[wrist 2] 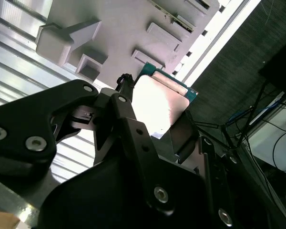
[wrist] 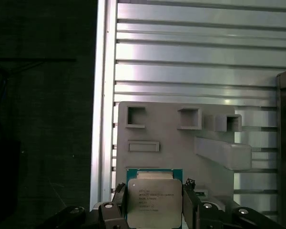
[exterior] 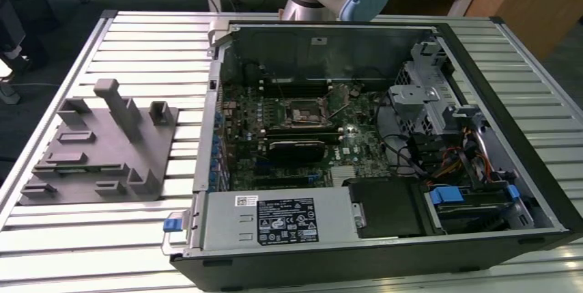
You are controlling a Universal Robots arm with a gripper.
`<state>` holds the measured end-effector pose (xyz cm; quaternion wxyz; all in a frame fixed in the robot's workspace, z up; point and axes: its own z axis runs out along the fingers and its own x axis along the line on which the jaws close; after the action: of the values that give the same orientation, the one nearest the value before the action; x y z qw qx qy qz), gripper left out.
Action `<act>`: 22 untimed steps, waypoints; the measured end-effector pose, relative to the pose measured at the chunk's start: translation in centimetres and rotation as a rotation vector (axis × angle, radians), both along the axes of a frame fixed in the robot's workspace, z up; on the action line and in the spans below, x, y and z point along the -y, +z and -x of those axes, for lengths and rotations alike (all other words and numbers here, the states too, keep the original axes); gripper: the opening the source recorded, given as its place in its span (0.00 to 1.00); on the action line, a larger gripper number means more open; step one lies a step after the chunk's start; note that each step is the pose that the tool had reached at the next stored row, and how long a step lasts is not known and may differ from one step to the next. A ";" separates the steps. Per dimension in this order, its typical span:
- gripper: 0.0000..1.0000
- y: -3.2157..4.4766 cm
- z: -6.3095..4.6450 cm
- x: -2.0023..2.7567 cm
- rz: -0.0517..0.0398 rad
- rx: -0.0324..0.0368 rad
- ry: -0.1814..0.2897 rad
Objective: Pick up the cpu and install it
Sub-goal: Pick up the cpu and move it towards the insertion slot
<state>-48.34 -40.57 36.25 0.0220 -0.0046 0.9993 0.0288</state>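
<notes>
The gripper [wrist: 154, 206] has its jaws pinching the cpu [wrist: 154, 196] by two opposite edges, pale metal top showing, green rim around it; both wrist views show the chip [wrist 2: 163, 101] sitting squarely between the black fingers [wrist 2: 126, 93]. Just past the jaws lies the grey block [wrist: 171, 143] with its raised posts and pockets. Beyond that runs the slatted metal table [wrist: 181, 62], and farther off to one side stands the open computer case [exterior: 364, 136].

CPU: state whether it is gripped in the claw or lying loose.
Gripped. In both wrist views the claw closes on opposite edges of the cpu.
</notes>
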 end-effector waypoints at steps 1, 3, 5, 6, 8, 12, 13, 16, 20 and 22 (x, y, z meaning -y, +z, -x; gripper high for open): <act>0.55 0.09 0.0 0.00 0.0000 -0.0001 0.000; 0.55 0.23 0.0 0.00 0.0000 0.0000 0.000; 0.55 0.38 0.0 0.00 0.0001 -0.0001 0.000; 0.55 0.45 0.0 0.00 0.0001 -0.0002 0.000; 0.55 0.60 0.0 0.00 0.0000 -0.0001 0.000; 0.55 0.93 0.0 0.00 0.0001 -0.0002 0.000; 0.55 1.02 0.0 0.00 0.0001 -0.0002 0.000; 0.55 1.30 0.0 0.00 0.0001 -0.0001 0.000; 0.55 1.69 0.0 0.00 0.0001 -0.0001 0.000; 0.55 1.89 0.0 0.00 0.0000 -0.0001 0.000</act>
<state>-48.34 -40.57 38.14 0.0219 -0.0046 0.9993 0.0287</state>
